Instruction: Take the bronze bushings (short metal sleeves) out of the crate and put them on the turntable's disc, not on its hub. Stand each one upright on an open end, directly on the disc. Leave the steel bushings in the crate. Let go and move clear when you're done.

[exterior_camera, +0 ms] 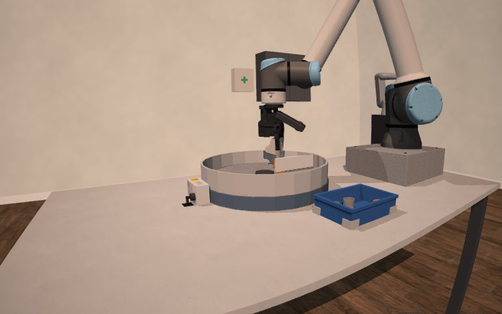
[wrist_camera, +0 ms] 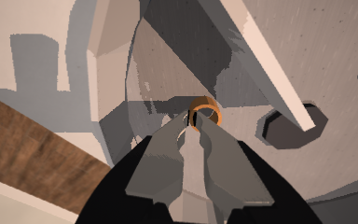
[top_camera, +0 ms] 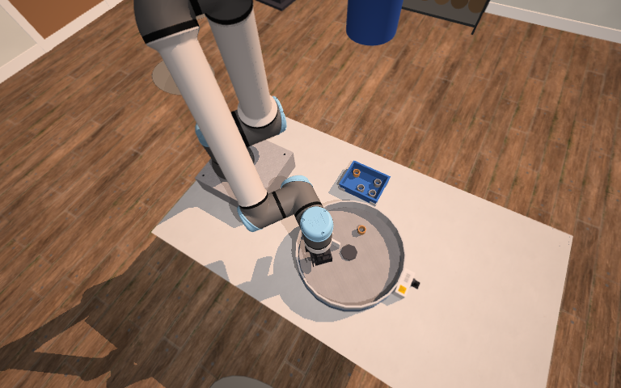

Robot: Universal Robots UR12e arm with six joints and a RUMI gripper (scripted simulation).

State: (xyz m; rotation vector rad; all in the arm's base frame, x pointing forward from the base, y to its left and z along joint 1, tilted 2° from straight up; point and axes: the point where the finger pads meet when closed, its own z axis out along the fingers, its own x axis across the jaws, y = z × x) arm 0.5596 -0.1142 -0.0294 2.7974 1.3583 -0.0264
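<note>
My gripper (exterior_camera: pixel 279 153) (wrist_camera: pixel 190 111) is shut on the wall of a bronze bushing (wrist_camera: pixel 218 118), near the left side of the turntable's disc (top_camera: pixel 365 276) (wrist_camera: pixel 344 28). In the top view the arm hides this bushing. Whether it touches the disc I cannot tell. Another bronze bushing (top_camera: pixel 361 234) stands upright on the disc, toward the crate. The dark hub (top_camera: pixel 348 252) (exterior_camera: pixel 263 171) (wrist_camera: pixel 285 135) is bare. The blue crate (top_camera: pixel 383 189) (exterior_camera: pixel 333 209) holds one bronze bushing (top_camera: pixel 356 175) and three steel bushings, one (top_camera: pixel 378 184) near its right wall and two lower down.
A high round wall (top_camera: pixel 402 246) (exterior_camera: pixel 253 185) surrounds the disc. A thin pale plate (exterior_camera: pixel 295 162) (wrist_camera: pixel 269 61) juts in over the disc beside my fingers, ending over the hub in the wrist view. A small box (top_camera: pixel 404 283) (exterior_camera: pixel 201 191) with a black knob sits outside the wall.
</note>
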